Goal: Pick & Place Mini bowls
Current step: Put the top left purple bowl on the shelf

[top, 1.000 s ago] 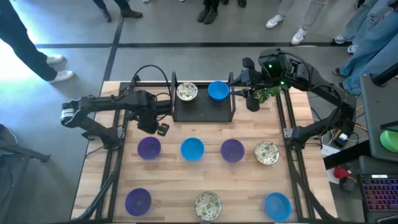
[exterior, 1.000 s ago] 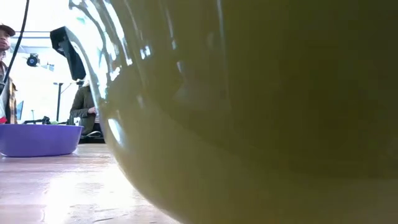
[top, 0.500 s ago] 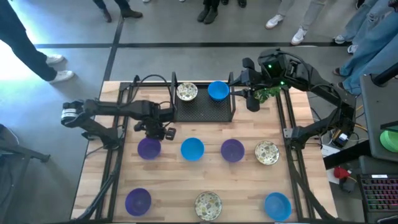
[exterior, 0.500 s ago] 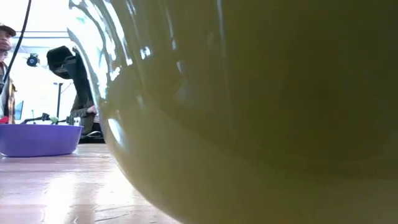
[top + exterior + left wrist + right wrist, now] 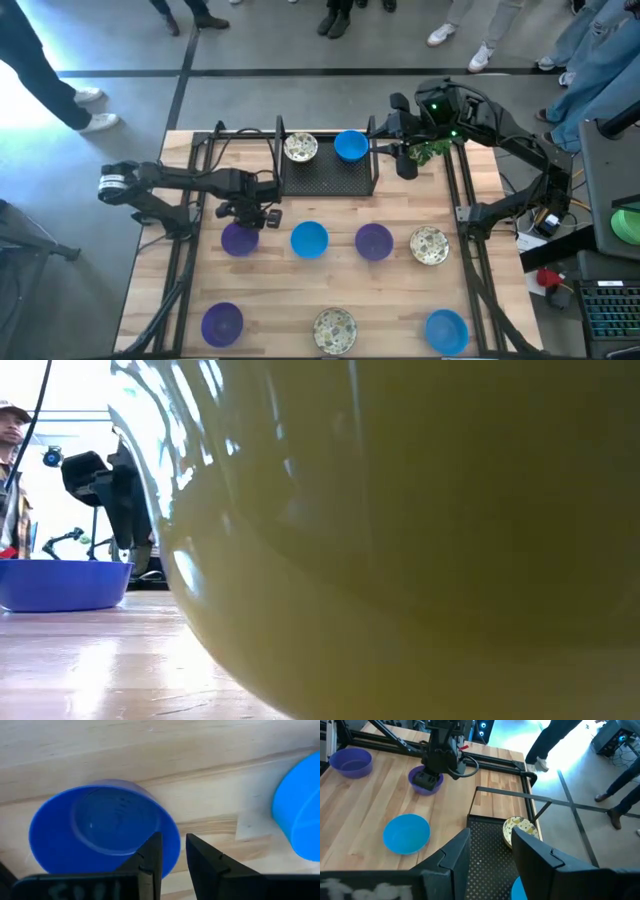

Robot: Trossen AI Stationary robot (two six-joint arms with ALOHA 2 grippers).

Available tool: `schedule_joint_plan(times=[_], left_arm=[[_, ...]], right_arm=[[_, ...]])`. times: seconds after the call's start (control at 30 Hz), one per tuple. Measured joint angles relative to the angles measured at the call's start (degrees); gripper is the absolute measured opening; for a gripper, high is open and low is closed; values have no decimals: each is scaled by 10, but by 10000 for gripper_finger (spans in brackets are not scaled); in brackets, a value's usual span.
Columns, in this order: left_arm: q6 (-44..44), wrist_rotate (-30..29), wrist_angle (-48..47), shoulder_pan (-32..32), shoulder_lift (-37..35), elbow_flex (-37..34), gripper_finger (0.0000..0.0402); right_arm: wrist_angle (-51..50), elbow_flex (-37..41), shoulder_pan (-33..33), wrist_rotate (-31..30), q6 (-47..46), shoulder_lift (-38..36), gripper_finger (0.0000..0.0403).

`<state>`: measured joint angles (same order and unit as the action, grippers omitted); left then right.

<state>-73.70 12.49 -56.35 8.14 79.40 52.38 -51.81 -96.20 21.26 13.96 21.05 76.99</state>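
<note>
Left gripper (image 5: pixel 252 213) sits at the purple bowl (image 5: pixel 239 239), jaws parted astride its rim (nothing lifted). Right gripper (image 5: pixel 490 851) hovers open above the black mesh tray (image 5: pixel 327 174).

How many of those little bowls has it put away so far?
Two sit in the black tray: a speckled bowl and a blue bowl. The left end effector is over the rim of a purple bowl, fingers apart, not gripping. Seven more wait on the table. The right end effector hangs open beside the tray.
</note>
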Motion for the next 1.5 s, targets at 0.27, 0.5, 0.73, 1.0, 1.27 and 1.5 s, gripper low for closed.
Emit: schedule_joint_plan(times=[0.27,0.5,0.73,1.0,1.27,1.5], left_arm=[[-17,1,56,-4,0,-25,78],[-23,3,72,-6,0,-40,78],[-23,4,72,-6,0,-40,78],[-31,16,62,-6,0,-33,78],[-40,16,44,-6,0,-28,78],[-45,6,38,-6,0,-29,78]], right_arm=[[0,0,0,0,0,0,129],[0,0,0,0,0,0,127],[1,0,0,0,0,0,127],[1,0,0,0,0,0,127],[1,0,0,0,1,0,127],[1,10,0,0,2,0,128]])
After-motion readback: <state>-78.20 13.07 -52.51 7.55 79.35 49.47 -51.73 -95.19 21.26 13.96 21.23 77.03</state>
